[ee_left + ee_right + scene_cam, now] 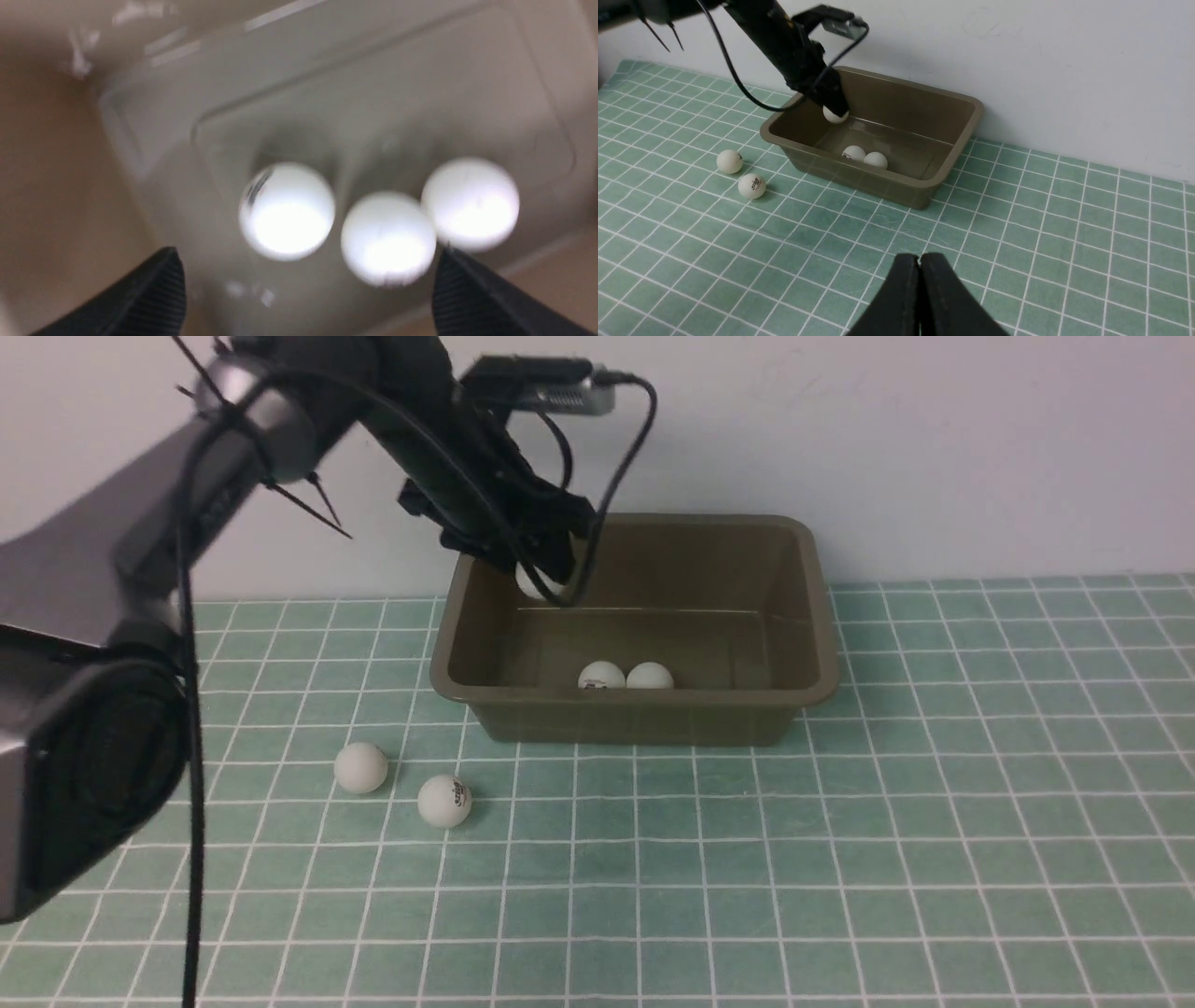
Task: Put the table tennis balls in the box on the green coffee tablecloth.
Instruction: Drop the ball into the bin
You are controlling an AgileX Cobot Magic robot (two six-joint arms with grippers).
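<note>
– White wall [934, 448] behind, green tablecloth [840, 859] with its white grid in front. Where is the left gripper [551, 569]?

– Reaching down into the box [635, 698], at its far left corner. In the wrist view its two black fingers [154, 294] stand spread wider than a ball, with nothing pinched between them.

– And the ball by its tips?

– The upper ball [532, 584] sits just under the tips, in front of the back wall of the box and above its floor. The wrist picture is blurred, so I cannot tell whether a finger touches it; it looks loose.

– What else is in the box?

– Two more balls on the floor near the front wall, side by side and about touching. The logo ball [600, 676] is on the left and the plain ball [651, 676] on the right.

– Outside it?

– Two on the cloth before the box's left end, near each other but apart. The bare ball [360, 767] lies further left. The printed ball [444, 801] lies nearer the camera, its dark mark facing up and to the right.

– The right gripper [919, 257]?

– It hangs over bare cloth, well apart from the box, jaws pressed together and holding nothing.
</note>
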